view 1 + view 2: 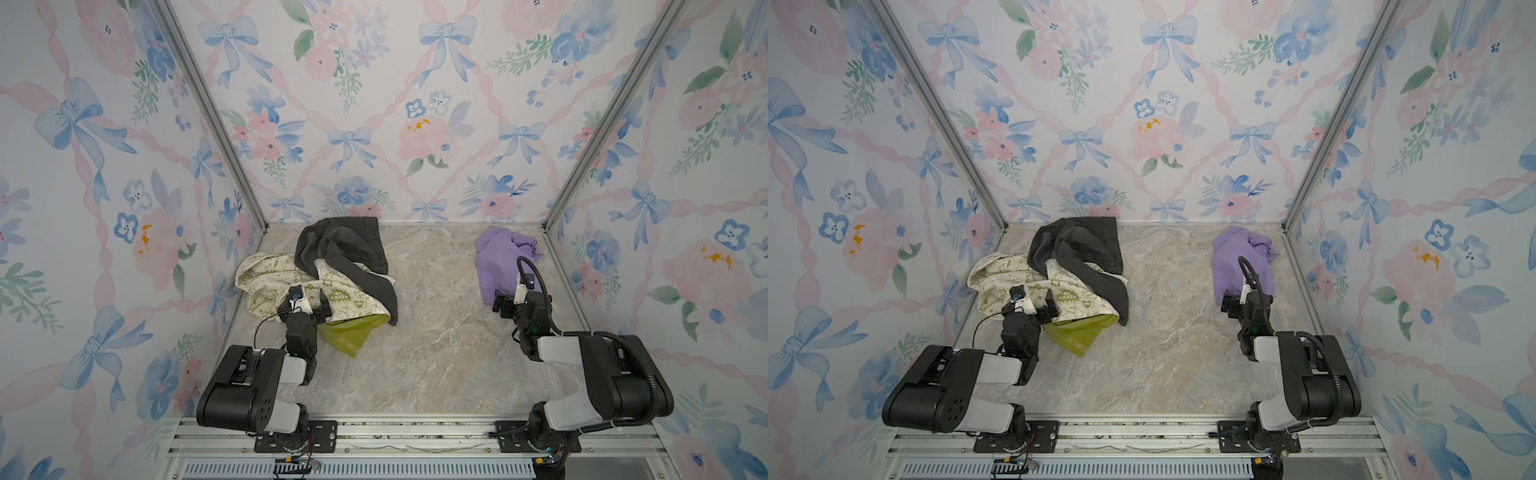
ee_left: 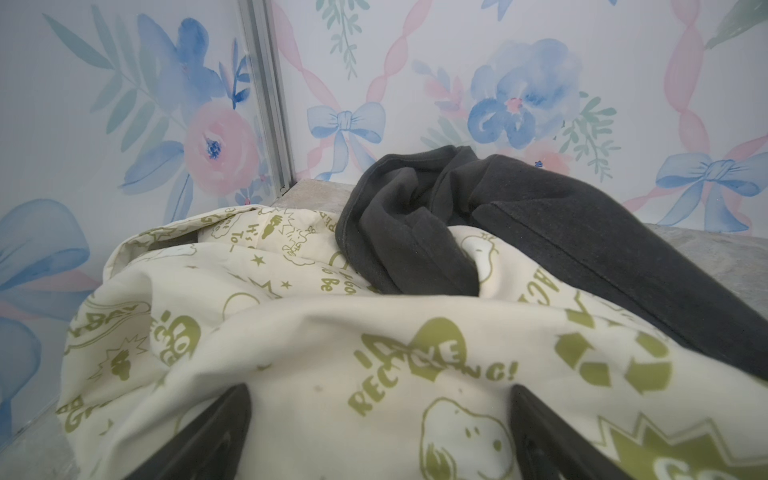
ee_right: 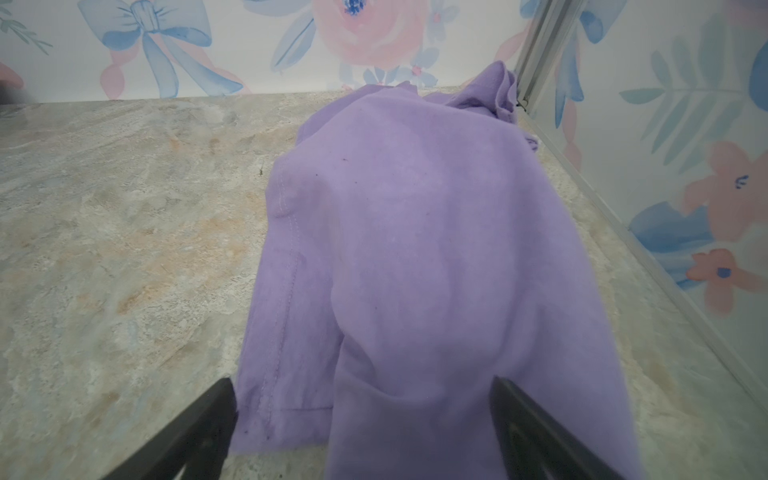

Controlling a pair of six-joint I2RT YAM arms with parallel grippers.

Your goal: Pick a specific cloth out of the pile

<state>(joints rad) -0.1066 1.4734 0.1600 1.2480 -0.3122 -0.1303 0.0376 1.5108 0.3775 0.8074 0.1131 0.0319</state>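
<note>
At one o'clock on the tabletop [image 1: 436,353], a smooth stone-patterned sheet with a faint sheen, the cloth [image 3: 415,249] is soft, matt lavender fabric with stitched hems. At ten o'clock the pile [image 1: 345,266] mixes a thick, matt dark grey cloth [image 2: 582,249], a smooth cream cloth [image 2: 291,353] with flat olive-green prints, and a slightly shiny yellow-green fabric [image 1: 349,338]. The corner posts [image 1: 209,108] are brushed metal.

Crumpled lavender cloth [image 1: 496,262] lies well apart from the mixed pile [image 1: 332,274].
</note>
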